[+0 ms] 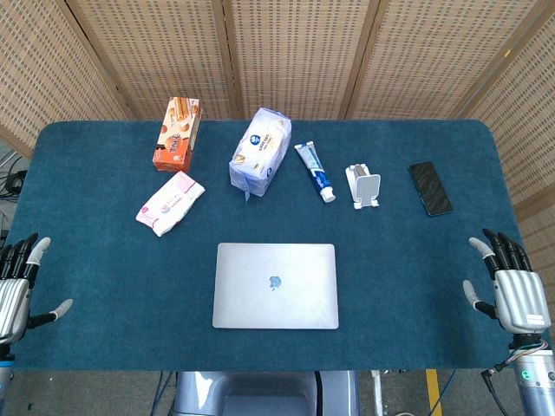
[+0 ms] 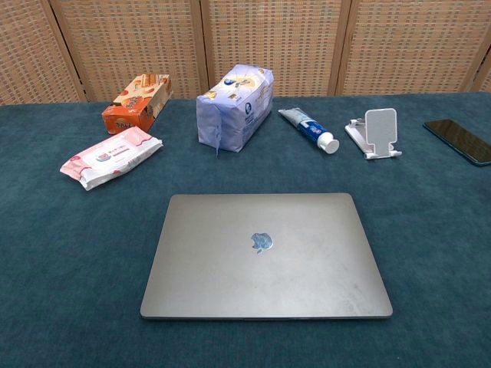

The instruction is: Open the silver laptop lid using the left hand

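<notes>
The silver laptop [image 1: 276, 285] lies flat with its lid down near the table's front edge, its logo facing up; the chest view shows the laptop [image 2: 265, 253] close and whole. My left hand [image 1: 19, 286] hovers at the table's far left edge, fingers spread, holding nothing, well left of the laptop. My right hand [image 1: 510, 286] sits at the far right edge, fingers apart and empty. Neither hand appears in the chest view.
Behind the laptop stand an orange snack box [image 1: 178, 133], a pink wipes pack [image 1: 170, 202], a blue-white bag [image 1: 258, 152], a toothpaste tube [image 1: 315, 171], a white phone stand [image 1: 362, 185] and a black phone [image 1: 431, 188]. Wicker screens back the blue table [image 1: 104, 260].
</notes>
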`<state>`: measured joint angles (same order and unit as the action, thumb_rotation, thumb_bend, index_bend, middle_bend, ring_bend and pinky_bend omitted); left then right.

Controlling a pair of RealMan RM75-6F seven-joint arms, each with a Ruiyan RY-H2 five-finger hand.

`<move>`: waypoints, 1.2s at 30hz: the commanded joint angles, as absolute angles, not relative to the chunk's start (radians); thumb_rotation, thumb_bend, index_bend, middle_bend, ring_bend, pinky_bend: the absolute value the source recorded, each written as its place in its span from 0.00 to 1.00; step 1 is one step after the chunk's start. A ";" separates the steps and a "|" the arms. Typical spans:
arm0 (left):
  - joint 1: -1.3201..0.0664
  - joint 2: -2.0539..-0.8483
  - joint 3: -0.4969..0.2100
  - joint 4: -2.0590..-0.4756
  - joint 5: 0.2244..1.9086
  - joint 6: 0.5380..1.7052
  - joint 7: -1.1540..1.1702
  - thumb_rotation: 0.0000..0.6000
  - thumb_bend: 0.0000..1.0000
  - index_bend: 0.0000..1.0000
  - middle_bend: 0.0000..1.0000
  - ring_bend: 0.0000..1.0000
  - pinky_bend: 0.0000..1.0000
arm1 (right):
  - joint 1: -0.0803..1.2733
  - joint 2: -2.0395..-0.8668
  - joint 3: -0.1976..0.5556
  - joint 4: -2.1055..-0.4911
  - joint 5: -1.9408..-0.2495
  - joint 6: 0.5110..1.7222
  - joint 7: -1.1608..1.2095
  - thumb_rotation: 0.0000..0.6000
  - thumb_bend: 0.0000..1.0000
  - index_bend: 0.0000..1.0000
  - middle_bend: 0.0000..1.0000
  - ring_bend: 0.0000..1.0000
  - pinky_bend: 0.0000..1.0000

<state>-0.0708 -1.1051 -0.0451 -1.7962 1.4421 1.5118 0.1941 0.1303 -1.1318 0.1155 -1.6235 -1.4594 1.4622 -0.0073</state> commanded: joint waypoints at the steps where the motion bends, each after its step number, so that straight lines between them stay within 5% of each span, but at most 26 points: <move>1: -0.074 -1.107 -0.047 -1.791 1.441 1.508 0.196 0.92 0.17 0.00 0.00 0.00 0.00 | 0.133 -1.132 0.117 -1.624 -1.460 1.460 -0.007 1.00 0.41 0.16 0.08 0.00 0.10; 14: -0.127 -1.100 -0.065 -1.772 1.479 1.460 0.198 0.91 0.17 0.00 0.00 0.00 0.00 | 0.152 -1.130 0.118 -1.628 -1.484 1.446 0.007 1.00 0.41 0.16 0.08 0.00 0.10; 26: -0.319 -1.065 -0.078 -1.866 1.601 1.226 0.206 0.91 0.16 0.00 0.00 0.00 0.00 | 0.176 -1.140 0.104 -1.652 -1.536 1.436 -0.002 1.00 0.41 0.16 0.08 0.00 0.10; 36: -0.468 -1.207 -0.110 -1.955 1.566 1.043 0.373 0.91 0.14 0.00 0.00 0.00 0.00 | 0.168 -1.146 0.088 -1.677 -1.555 1.450 -0.031 1.00 0.41 0.16 0.08 0.00 0.10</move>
<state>-0.4359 -1.1683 -0.1012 -1.9373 1.5864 1.0780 0.3338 0.1687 -1.1460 0.0886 -1.6753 -1.5539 1.4488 -0.0300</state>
